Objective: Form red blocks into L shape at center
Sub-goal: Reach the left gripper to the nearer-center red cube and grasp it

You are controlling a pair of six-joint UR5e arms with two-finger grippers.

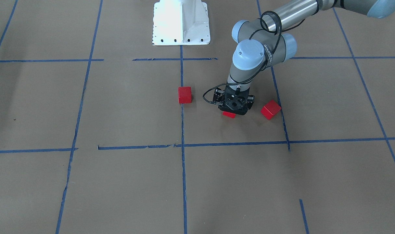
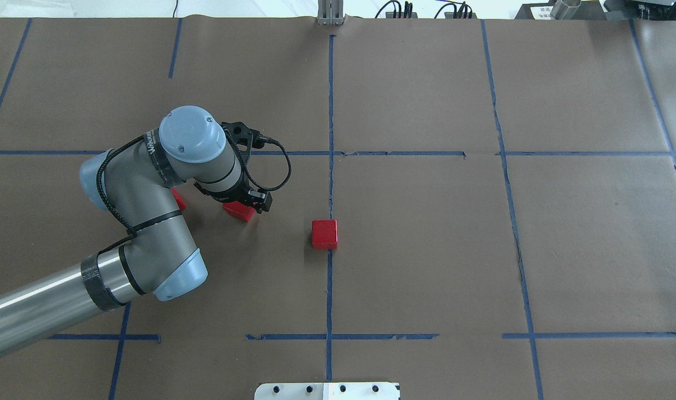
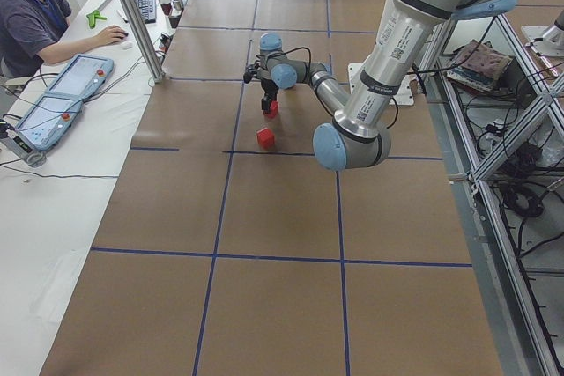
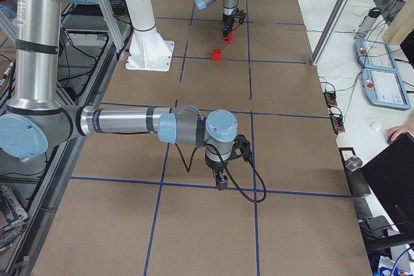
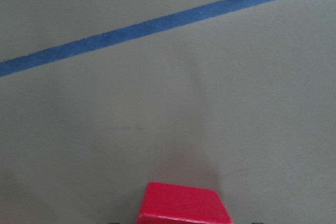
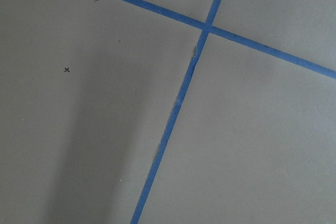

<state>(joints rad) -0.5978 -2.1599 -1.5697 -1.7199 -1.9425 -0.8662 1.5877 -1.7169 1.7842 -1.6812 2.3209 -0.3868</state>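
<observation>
Down low with the left pincer (image 1: 233, 107), right over one red block (image 1: 229, 114) peeking out nearside. To the left, second block (image 1: 184, 95) on the blue tape line (image 1: 182, 130); to the right, third block (image 1: 271, 109), turned askew on the desk (image 1: 119, 107).

Table (image 2: 427, 250) papered brown, gridded with blue tape (image 2: 330, 100). One red block (image 2: 324, 234) lies on the middle line; a second block (image 1: 271, 109), turned askew, just beside another line. White base (image 1: 181, 22) stands at the edge
</observation>
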